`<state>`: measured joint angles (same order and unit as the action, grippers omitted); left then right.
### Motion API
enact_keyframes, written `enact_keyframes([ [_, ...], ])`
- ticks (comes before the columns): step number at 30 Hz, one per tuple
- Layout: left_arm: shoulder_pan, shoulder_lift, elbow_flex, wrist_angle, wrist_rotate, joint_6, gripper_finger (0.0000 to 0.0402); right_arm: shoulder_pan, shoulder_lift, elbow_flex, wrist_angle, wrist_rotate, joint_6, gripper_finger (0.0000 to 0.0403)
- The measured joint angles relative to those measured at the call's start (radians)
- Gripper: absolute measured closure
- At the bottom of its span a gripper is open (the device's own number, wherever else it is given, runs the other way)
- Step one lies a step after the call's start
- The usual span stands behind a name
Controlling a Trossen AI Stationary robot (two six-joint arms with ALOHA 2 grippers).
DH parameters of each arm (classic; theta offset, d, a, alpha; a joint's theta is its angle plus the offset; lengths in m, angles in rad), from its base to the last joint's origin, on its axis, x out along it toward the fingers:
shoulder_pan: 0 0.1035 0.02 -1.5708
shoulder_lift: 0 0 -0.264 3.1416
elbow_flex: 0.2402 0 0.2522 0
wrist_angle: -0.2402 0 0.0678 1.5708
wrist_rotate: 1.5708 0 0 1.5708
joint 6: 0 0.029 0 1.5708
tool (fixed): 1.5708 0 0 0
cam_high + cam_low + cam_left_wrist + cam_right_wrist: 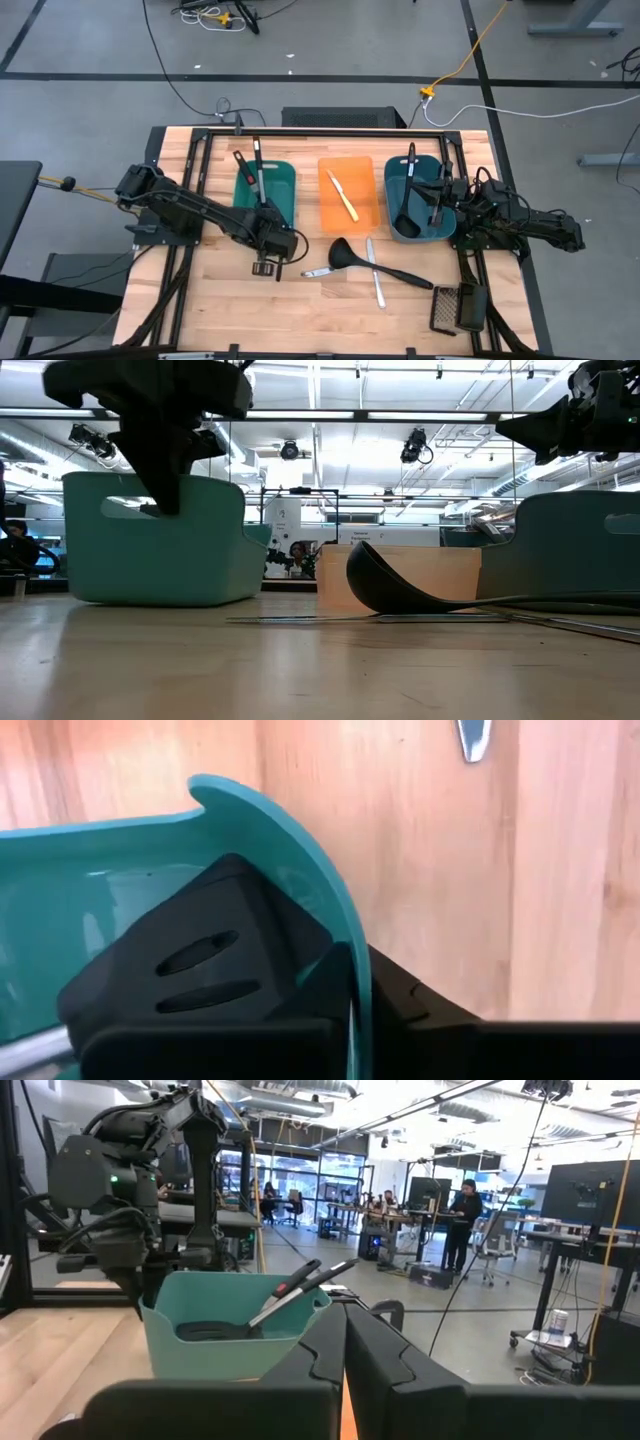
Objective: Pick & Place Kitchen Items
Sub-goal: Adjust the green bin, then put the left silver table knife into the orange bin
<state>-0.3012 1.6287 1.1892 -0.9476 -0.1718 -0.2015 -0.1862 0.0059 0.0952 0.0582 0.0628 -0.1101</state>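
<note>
A: Step in hand?
B: Left claw (268,266), centre-left of high view, below the left teal tub (284,172). Fingers' state: shut. Right claw (443,192), pads pressed together, empty, over the right tub (393,170).
A: Items left?
B: Ladle (345,253) and silver knife (373,270) on the tabletop (230,310), lower centre. Yellow knife (342,193) in the orange tray (370,163).
A: Next?
B: Likely the ladle; thin handle, needs a low pinch.

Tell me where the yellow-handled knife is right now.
In the high view the slim yellow-handled knife lies diagonally inside the orange rectangular tray, mid-table between the green plastic tub on the left and the darker teal tub on the right.
</note>
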Motion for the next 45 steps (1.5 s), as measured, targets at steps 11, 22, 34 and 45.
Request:
enact_keyframes([
  [11, 0.15, 0.0, -0.003, -0.027, -0.019, 0.136, 0.0383, 0.0, 0.0, 0.0, -0.003, 0.0, 0.0, 0.0393],
  [22, 0.27, 0.0, -0.004, 0.025, 0.026, 0.131, 0.0384, 0.0, 0.0, 0.0, -0.007, 0.0, 0.0, 0.0393],
  [34, 0.285, 0.0, -0.004, 0.022, 0.054, 0.134, 0.0368, 0.0, 0.0, 0.0, -0.007, 0.0, 0.0, 0.0393],
  [45, 0.256, 0.0, 0.058, -0.065, 0.038, 0.13, 0.0275, 0.0, 0.0, 0.0, -0.007, 0.0, 0.0, 0.0393],
])
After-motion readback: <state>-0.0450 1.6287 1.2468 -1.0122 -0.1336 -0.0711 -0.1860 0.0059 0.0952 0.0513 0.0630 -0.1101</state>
